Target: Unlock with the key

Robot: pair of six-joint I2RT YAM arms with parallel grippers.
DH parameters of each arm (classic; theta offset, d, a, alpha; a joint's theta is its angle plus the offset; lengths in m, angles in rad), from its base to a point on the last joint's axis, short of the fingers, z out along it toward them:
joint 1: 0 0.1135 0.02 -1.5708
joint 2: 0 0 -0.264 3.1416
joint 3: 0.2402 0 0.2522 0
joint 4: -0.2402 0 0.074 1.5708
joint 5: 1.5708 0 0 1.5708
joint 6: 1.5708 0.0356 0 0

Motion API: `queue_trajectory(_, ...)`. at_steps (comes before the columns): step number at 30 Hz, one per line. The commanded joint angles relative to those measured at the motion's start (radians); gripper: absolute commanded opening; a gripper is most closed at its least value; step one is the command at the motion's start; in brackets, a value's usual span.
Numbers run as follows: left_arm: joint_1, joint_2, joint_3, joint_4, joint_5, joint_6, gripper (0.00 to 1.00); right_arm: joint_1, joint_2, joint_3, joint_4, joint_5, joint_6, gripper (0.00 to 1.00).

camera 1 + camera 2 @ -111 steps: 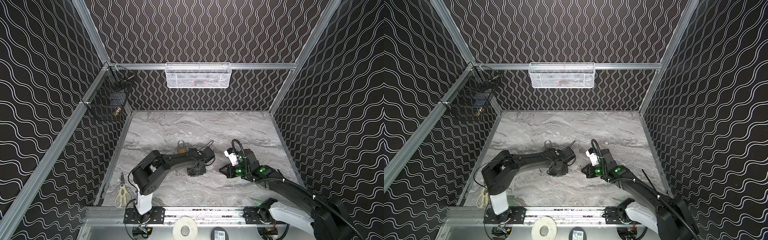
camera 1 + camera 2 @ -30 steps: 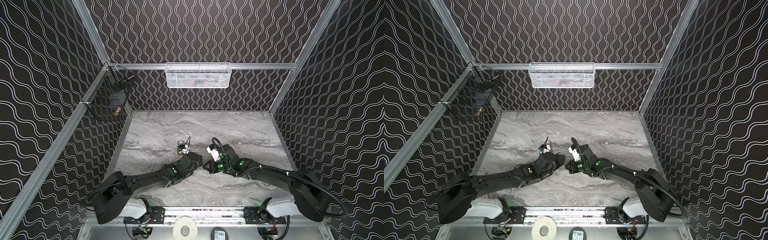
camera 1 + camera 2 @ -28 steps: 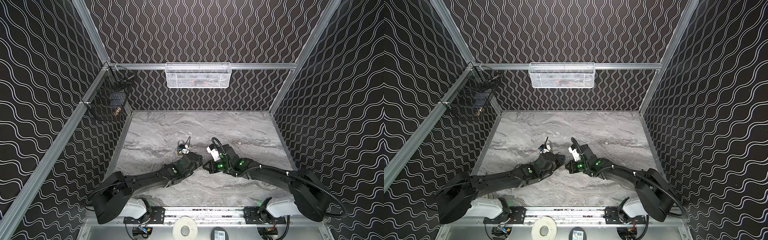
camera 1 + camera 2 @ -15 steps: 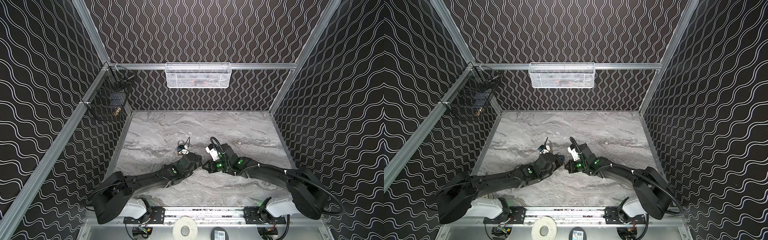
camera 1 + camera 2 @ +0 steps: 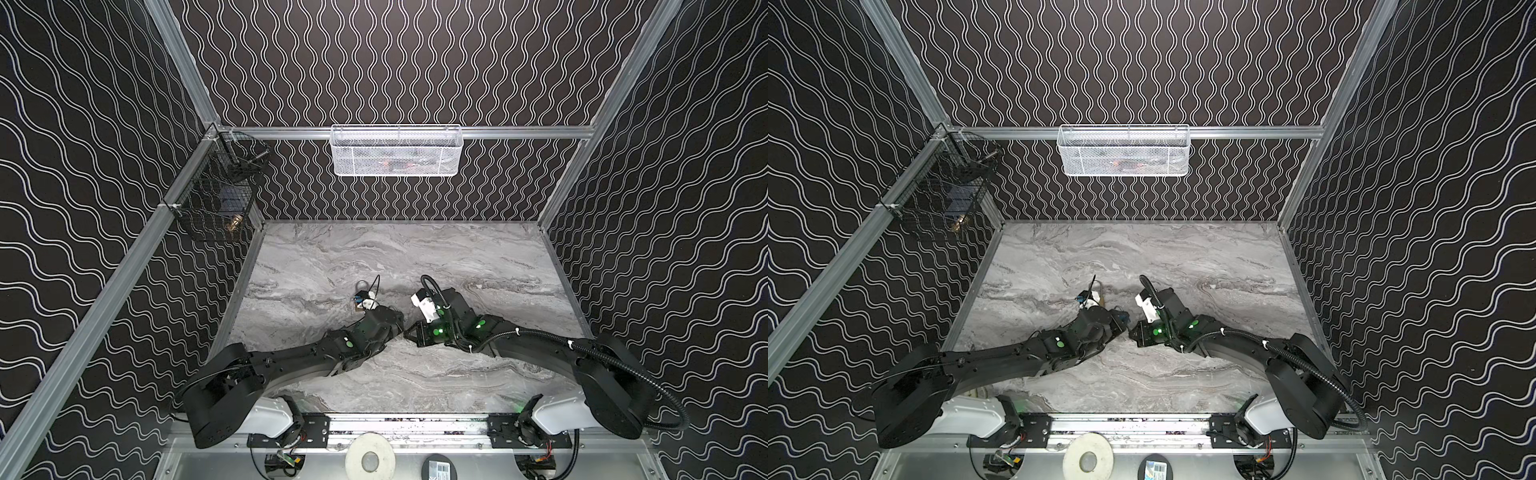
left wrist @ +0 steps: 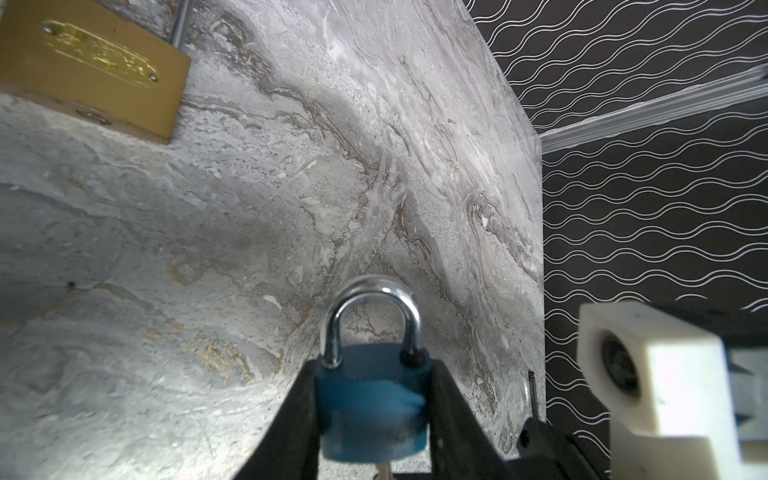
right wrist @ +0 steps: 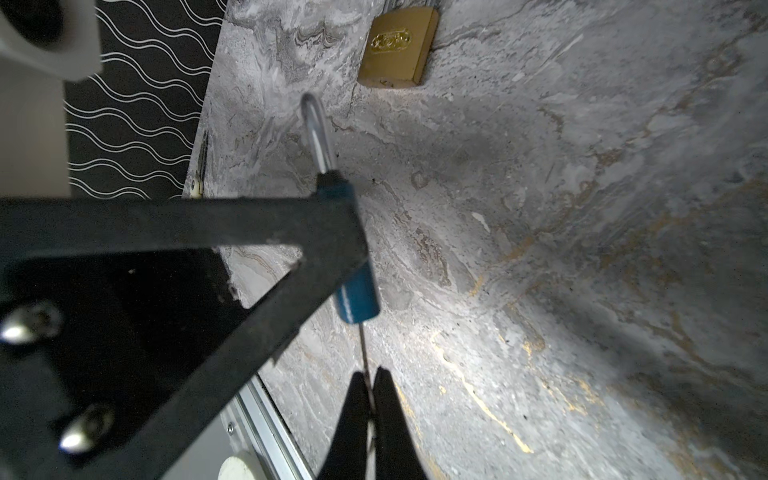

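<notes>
A blue padlock (image 6: 372, 403) with a silver shackle (image 6: 372, 307) sits between the fingers of my left gripper (image 6: 372, 368), which is shut on its body. In the right wrist view the same padlock (image 7: 357, 299) shows edge-on. A thin key (image 7: 365, 353) runs from its underside into my right gripper (image 7: 369, 376), which is shut on the key. The key's tip (image 6: 384, 471) enters the lock's bottom. In both top views the left gripper (image 5: 399, 328) (image 5: 1122, 326) and the right gripper (image 5: 410, 332) (image 5: 1133, 332) meet tip to tip low over mid-table.
A brass padlock (image 6: 91, 70) (image 7: 397, 52) (image 5: 358, 306) lies on the marble table (image 5: 457, 257) just behind the left gripper. A white mesh basket (image 5: 397, 151) hangs on the back wall and a black wire basket (image 5: 216, 199) on the left wall. A tape roll (image 5: 370, 459) sits at the front rail.
Since the oldest frames both arms have stretched low and brought their grippers together at mid-table. Over the last second almost nothing has moved.
</notes>
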Motion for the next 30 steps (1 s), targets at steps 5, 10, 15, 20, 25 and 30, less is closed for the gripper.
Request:
queue_trajectory(5,-0.001,-0.01,-0.021,0.045,-0.003,0.029,0.23,0.001,-0.008,-0.013,0.137,-0.132,0.04,0.0)
queue_trajectory(10,-0.001,-0.032,-0.039,0.032,-0.01,0.024,0.23,0.001,-0.028,-0.011,0.137,-0.151,0.03,0.0)
queue_trajectory(15,-0.001,-0.064,-0.044,0.011,-0.027,0.039,0.22,-0.001,-0.034,-0.026,0.135,-0.148,0.03,0.0)
queue_trajectory(20,-0.001,-0.086,-0.061,0.014,-0.046,0.027,0.22,-0.001,-0.027,-0.021,0.1,-0.12,0.035,0.0)
queue_trajectory(25,-0.002,-0.103,-0.083,0.03,-0.092,0.024,0.22,0.001,-0.046,-0.041,0.067,-0.068,0.052,0.0)
queue_trajectory(30,-0.002,-0.111,-0.097,0.056,-0.124,0.041,0.21,0.004,-0.085,-0.072,0.078,-0.069,0.074,0.0)
